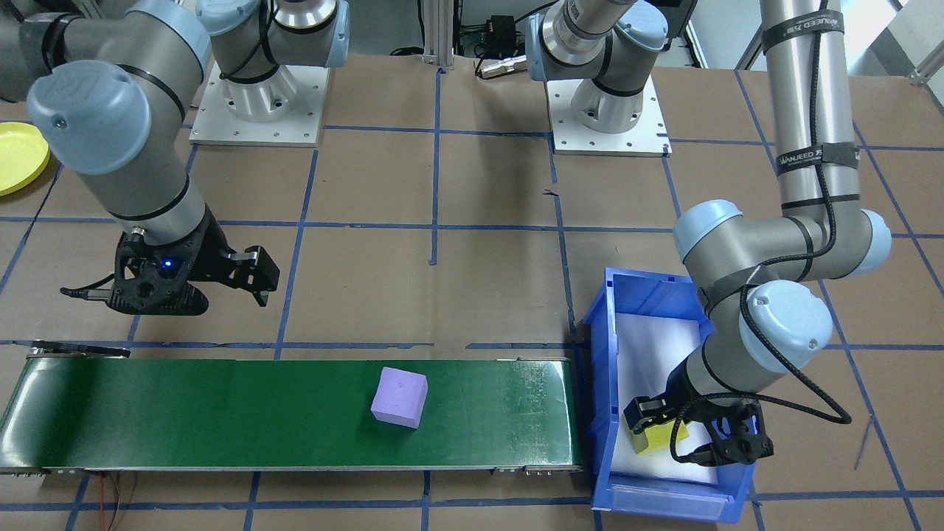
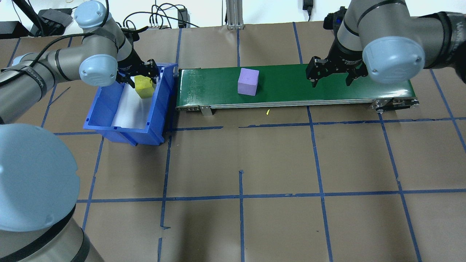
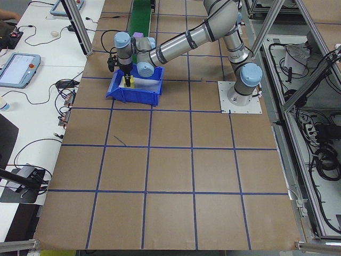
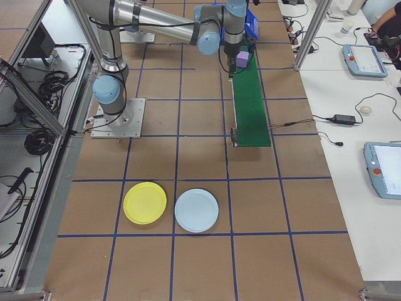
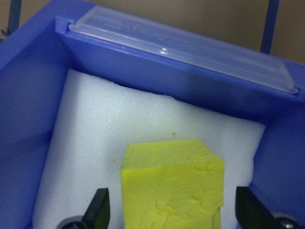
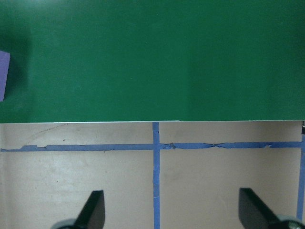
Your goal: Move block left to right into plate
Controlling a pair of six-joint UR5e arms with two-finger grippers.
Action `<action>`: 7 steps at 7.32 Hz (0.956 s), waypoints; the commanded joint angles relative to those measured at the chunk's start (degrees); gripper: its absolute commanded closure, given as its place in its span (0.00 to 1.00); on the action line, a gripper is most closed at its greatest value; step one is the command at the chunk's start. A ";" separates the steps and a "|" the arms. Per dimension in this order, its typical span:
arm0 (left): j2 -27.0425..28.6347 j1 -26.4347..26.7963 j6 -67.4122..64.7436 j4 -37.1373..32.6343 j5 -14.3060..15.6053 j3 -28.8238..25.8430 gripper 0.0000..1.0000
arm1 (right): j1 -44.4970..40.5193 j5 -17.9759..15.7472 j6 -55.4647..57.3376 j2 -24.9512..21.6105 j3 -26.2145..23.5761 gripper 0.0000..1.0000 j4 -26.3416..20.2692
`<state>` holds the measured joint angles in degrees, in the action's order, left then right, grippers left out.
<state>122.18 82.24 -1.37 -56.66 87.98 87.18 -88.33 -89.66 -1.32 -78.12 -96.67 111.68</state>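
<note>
The left gripper (image 5: 169, 210) hangs spread inside the blue bin (image 2: 109, 109), its fingers (image 5: 97, 207) on either side of the yellow block (image 5: 174, 188) without touching it; the block rests on white foam (image 5: 95, 133). The right gripper (image 2: 331, 74) hovers spread and empty over the table beside the green conveyor belt (image 2: 327, 91), right of a purple block (image 2: 248, 81) lying on it. The yellow plate (image 4: 145, 202) sits on the desk (image 2: 240, 163), well apart at the right end, beside a pale blue plate (image 4: 196, 210).

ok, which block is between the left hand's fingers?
The yellow block, inside the blue bin. The purple block sits alone on the belt.
</note>
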 commanded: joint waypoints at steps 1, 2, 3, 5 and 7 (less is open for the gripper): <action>-0.97 -1.20 1.89 -0.12 0.26 0.01 0.73 | 0.70 2.63 0.00 4.71 -0.55 0.00 7.05; -2.37 -1.38 1.99 -0.20 0.61 -0.16 0.77 | 3.06 7.09 -0.52 5.86 0.59 0.00 7.07; -4.82 -1.38 1.90 -1.08 0.70 -0.34 0.78 | 7.26 11.92 -3.22 6.05 1.04 0.00 6.98; -10.45 -1.30 1.20 -8.61 0.44 -1.48 0.78 | 17.01 22.13 -12.51 6.23 0.87 0.00 6.10; -13.19 2.28 0.50 -10.13 -0.09 -1.39 0.78 | 20.21 25.65 -18.01 7.80 1.04 0.00 6.01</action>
<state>110.84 82.14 -0.38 -65.60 88.17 85.83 -70.55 -67.47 -16.36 -71.16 -95.65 117.76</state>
